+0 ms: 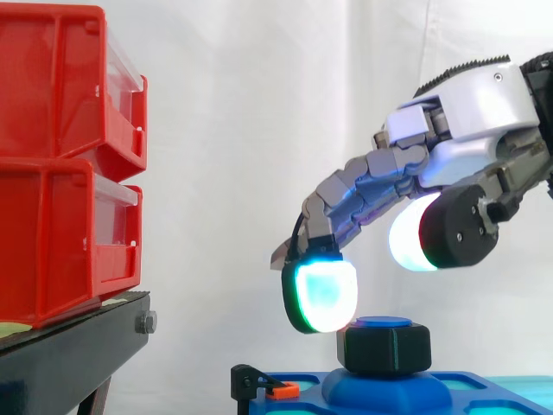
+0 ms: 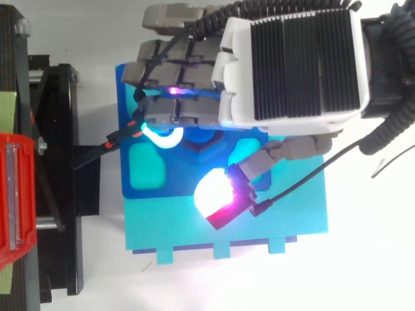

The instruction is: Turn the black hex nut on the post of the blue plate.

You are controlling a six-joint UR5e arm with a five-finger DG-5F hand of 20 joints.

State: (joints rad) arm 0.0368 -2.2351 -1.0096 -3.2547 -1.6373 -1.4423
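The black hex nut (image 1: 384, 348) sits on the blue post of the blue plate (image 1: 484, 389), with the post's blue top showing just above it. My hand (image 1: 484, 112) hovers over the nut with its fingers loosely bent and spread, holding nothing. A cyan-glowing fingertip (image 1: 320, 296) hangs just left of the nut and a little above it, clear of it. The white-glowing thumb pad (image 1: 415, 233) is higher, above the nut's right side. In the top view my hand (image 2: 292, 65) covers most of the plate (image 2: 175, 188), and only a dark edge of the nut (image 2: 201, 144) peeks out.
Two stacked red bins (image 1: 60, 156) stand on a black stand (image 1: 78, 346) at the left. A small black and orange clip (image 1: 268, 386) sits at the plate's left end. A lighter cyan board (image 2: 272, 220) lies under the plate's near side.
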